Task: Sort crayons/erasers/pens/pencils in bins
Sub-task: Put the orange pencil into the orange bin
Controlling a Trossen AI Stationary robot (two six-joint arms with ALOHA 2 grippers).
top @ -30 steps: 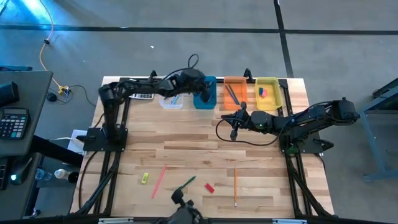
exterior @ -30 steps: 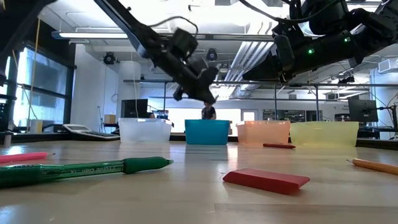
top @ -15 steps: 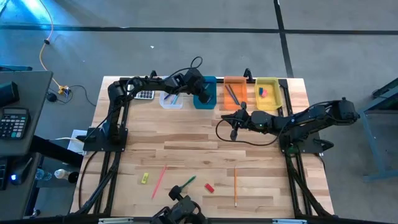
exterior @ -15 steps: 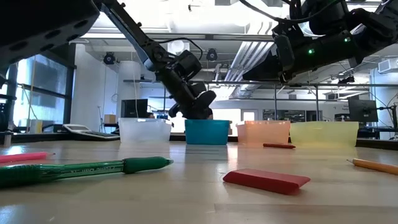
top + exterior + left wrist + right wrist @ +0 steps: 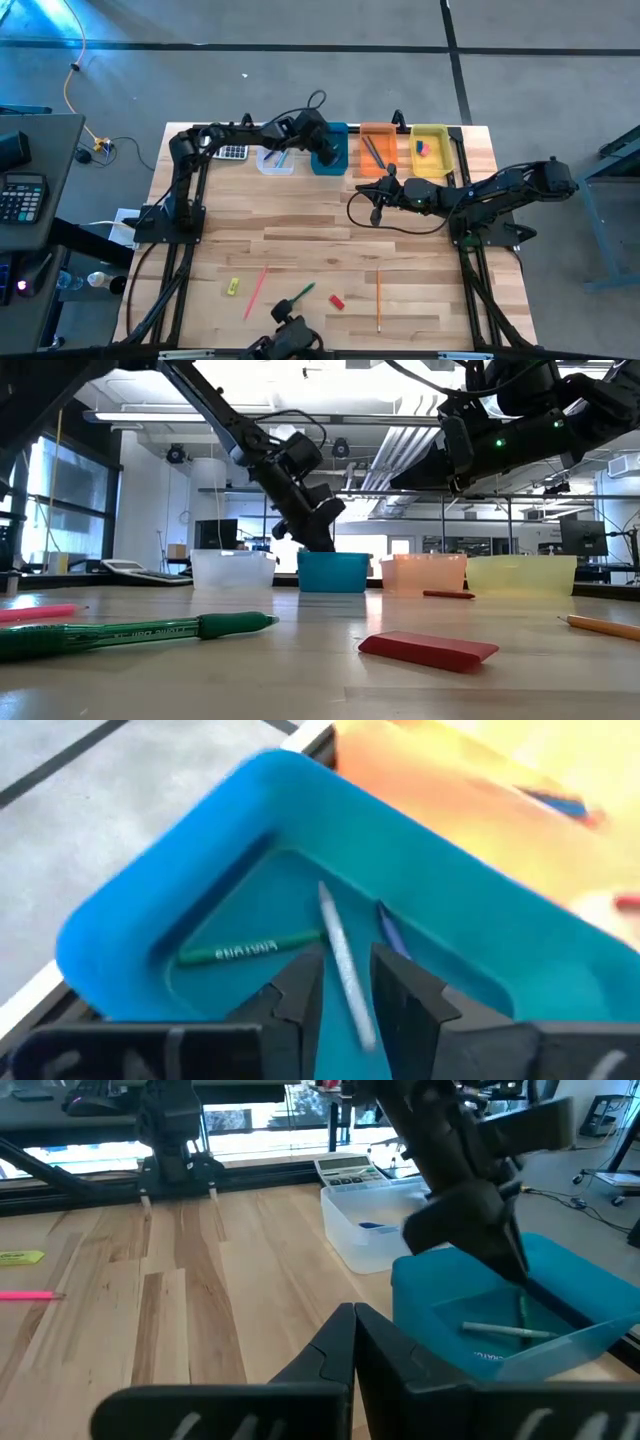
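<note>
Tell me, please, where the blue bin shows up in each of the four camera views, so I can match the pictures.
High view: blue bin at the table's far edge, between the clear and orange bins.
Low view: centre background, under the left gripper.
Left wrist view: fills the picture.
Right wrist view: right side.
Shared landmark: the left gripper above it.

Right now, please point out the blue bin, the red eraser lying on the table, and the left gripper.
blue bin (image 5: 150,910): left wrist view, on its near wall.
red eraser (image 5: 428,648): low view, middle of its top face.
left gripper (image 5: 345,982): left wrist view, midway between its fingertips.
</note>
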